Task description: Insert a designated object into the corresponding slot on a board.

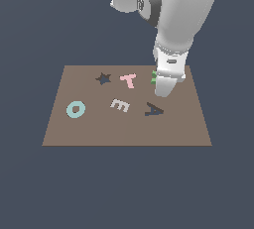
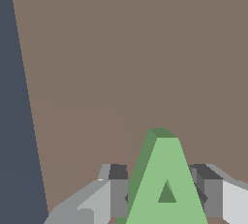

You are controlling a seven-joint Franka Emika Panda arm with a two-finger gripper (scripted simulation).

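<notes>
Green A gripped — slot ahead

The end effector (image 2: 166,194) pinches the green A (image 2: 167,184) above the board (image 1: 59,129); carry it level to the A slot (image 1: 154,109) — match rotation before lowering.

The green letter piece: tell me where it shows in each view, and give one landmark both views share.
Exterior view: the green letter piece is only a sliver at the far side of the brown board, mostly hidden behind the arm, to the exterior view's right of the pink T.
Wrist view: the green letter piece, an A shape, stands between the two fingers.
Shared landmark: the brown board.
</notes>
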